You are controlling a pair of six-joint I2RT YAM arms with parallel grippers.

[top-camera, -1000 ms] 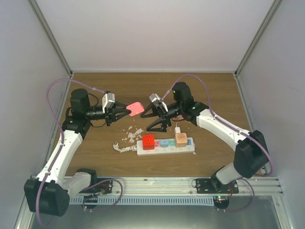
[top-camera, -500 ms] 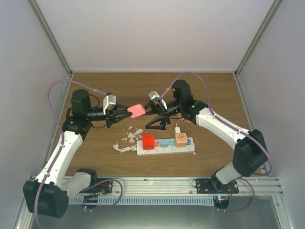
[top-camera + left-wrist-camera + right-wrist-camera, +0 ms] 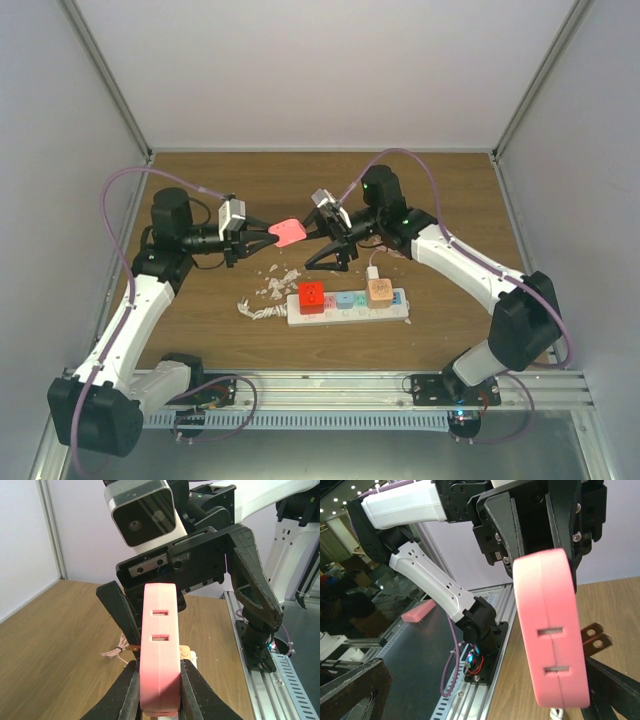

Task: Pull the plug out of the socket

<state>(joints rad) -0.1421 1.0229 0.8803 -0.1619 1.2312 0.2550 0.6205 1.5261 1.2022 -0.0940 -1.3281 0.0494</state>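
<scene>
Pink plug [image 3: 288,232] is pinched in your left hand [image 3: 270,236], held in the air above the table [image 3: 440,180]. Your right hand [image 3: 314,251] faces it with fingers spread wide. The socket [image 3: 348,305] lies flat on the table nearer the arm bases, carrying a red plug [image 3: 311,297] and an orange plug [image 3: 379,291].

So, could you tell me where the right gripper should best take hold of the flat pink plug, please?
Probably the free end of the flat pink plug, across its two broad faces, coming head-on from opposite the left gripper, which pinches the other end; the open right gripper faces it.
</scene>
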